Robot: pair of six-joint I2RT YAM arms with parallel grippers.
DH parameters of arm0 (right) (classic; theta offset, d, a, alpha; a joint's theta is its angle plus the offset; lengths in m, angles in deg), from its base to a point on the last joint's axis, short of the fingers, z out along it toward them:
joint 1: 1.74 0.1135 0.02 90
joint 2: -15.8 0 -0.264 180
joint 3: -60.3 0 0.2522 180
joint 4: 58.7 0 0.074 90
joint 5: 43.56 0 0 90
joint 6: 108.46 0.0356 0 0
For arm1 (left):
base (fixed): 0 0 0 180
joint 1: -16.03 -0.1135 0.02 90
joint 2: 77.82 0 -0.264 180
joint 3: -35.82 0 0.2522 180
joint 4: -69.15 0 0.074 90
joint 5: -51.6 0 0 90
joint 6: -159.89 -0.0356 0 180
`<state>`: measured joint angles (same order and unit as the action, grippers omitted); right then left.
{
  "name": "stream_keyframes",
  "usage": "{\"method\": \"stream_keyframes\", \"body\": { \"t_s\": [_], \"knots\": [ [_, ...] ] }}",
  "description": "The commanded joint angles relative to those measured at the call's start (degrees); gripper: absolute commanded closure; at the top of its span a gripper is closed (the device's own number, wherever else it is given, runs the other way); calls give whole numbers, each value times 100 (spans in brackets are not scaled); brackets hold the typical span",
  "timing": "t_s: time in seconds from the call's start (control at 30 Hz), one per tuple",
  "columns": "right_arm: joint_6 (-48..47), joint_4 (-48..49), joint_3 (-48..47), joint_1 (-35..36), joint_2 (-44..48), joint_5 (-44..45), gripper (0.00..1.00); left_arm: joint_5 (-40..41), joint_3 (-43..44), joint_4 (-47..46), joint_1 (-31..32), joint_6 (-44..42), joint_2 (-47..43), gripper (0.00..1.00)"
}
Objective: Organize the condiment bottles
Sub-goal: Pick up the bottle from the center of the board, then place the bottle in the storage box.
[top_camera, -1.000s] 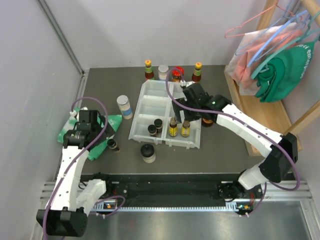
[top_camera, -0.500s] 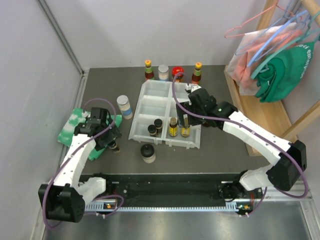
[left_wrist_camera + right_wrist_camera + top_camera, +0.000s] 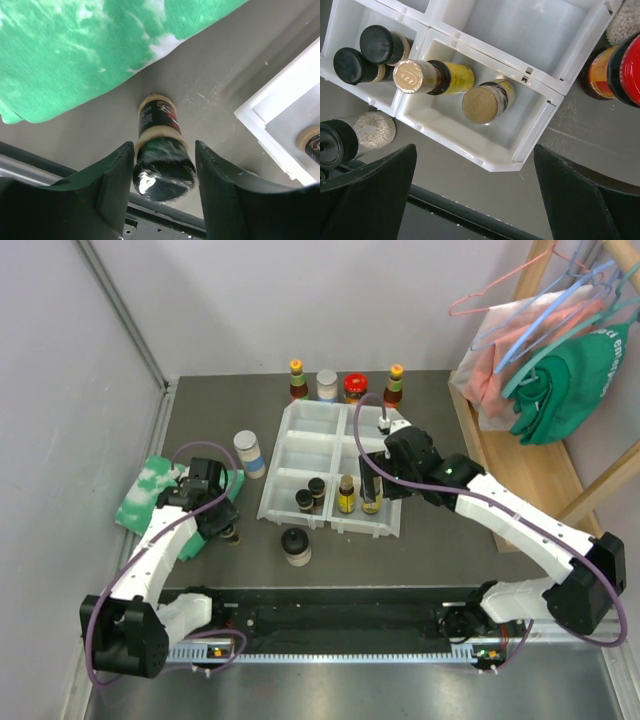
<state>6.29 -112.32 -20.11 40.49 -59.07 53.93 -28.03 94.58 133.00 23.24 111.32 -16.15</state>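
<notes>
A small dark spice jar (image 3: 160, 125) stands upright on the grey table (image 3: 450, 530), just beside the green-white cloth (image 3: 75, 50) and near the white tray (image 3: 300, 420). The left gripper (image 3: 165, 160) pinches its black cap, one finger against each side. Across the tray, the right gripper (image 3: 476, 200) hangs with its fingers spread wide above the near right compartment, where two gold-capped bottles (image 3: 482, 102) stand together; two black-capped jars (image 3: 382, 44) fill the neighbouring compartment.

White tray (image 3: 315, 422), green-white cloth (image 3: 148, 492) to its left; green garment (image 3: 565, 380) on wooden rack (image 3: 520, 455)
</notes>
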Motion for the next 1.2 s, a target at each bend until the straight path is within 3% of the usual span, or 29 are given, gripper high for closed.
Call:
{"method": "stream_keyframes", "body": {
  "t_s": [0.0,0.07,0.27,0.63,1.17],
  "knots": [
    [109,197,178,4,420,69,1,202,1,-210,18,58,-23,50],
    [118,198,240,12,526,95,1,220,1,-184,27,76,-93,56],
    [100,110,135,4,535,218,1,255,115,-175,27,58,-199,99],
    [258,-22,-331,4,456,710,2,448,737,343,27,-266,-577,100],
    [531,-303,-252,12,710,904,2,-624,2338,924,27,-1531,-419,100]
  ]
}}
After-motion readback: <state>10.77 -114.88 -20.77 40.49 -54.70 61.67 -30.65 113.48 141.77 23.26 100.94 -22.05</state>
